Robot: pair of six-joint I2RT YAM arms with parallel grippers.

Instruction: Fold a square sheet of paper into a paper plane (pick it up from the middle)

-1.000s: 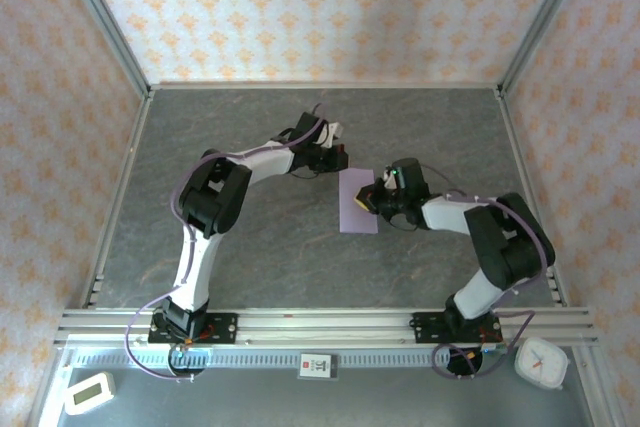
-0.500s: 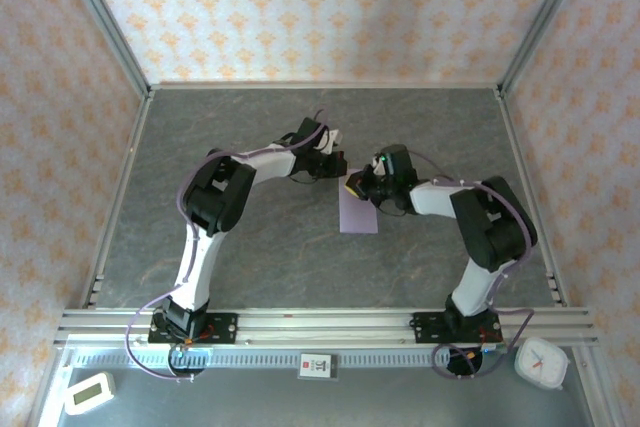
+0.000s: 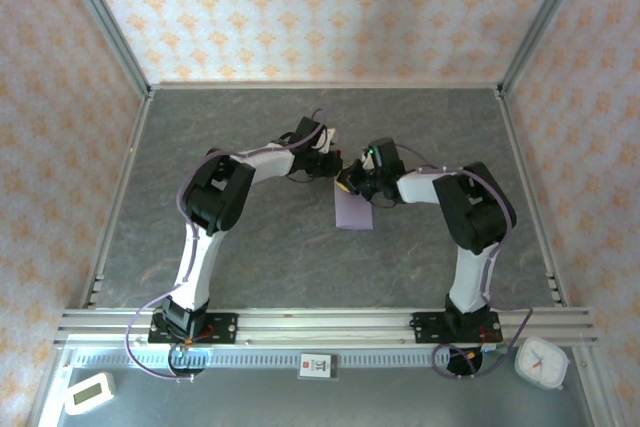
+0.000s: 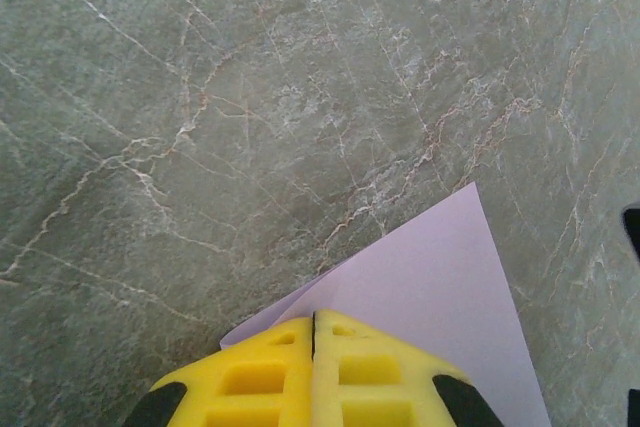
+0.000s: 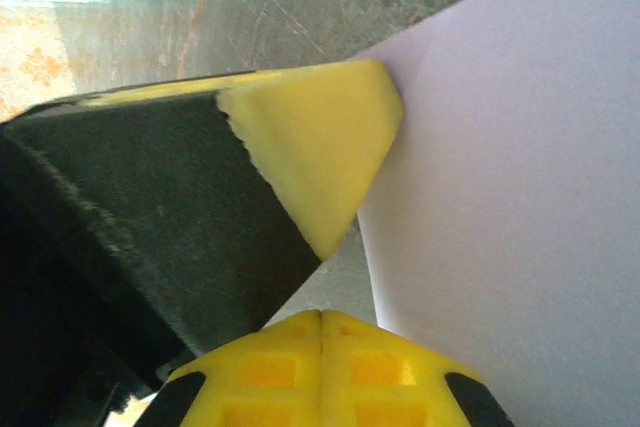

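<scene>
With left gripper and right gripper closed, hold on the square sheet of paper unconfirmed, collision or a skewed crease is risked by crowded tips.

Looks like a robot lab cell, tabletop boxed in by wallpapered panels, two robot arms bolted to a metal rail, timer and clock parked up front

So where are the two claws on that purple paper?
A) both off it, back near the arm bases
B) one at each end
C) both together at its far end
C: the left claw and the right claw, both shut, sit close together at the far end of the lavender paper.
</scene>
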